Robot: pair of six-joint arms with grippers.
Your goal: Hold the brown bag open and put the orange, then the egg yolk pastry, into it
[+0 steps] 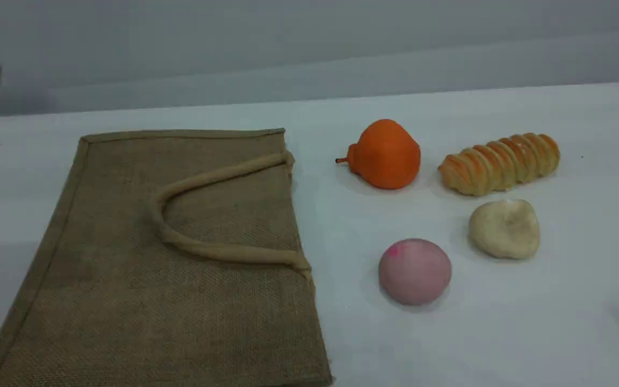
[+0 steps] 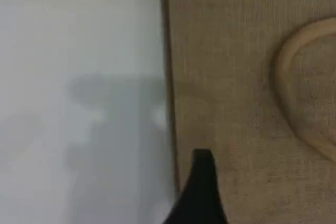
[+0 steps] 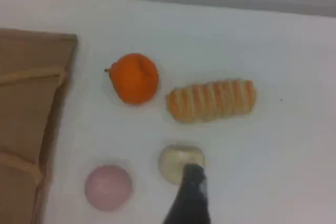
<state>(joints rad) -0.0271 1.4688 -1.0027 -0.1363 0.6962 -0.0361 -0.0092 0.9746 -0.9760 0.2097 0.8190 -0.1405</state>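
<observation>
Here the brown bag [image 1: 180, 258] lies flat at the table's [image 1: 503, 333] front-left corner, one rope handle [image 1: 218, 247] curved on top. Toward the back edge sits the orange [image 1: 386, 155], the ridged bread [image 1: 500, 163] beside it; the pink ball [image 1: 415, 271] and the egg yolk pastry [image 1: 504, 228] lie nearer the front. All three views show fingertips: the left gripper [image 2: 198, 192] hangs above the bag's edge, the right gripper [image 3: 190, 198] over the pastry. Both stand spread wide, holding nothing.
</observation>
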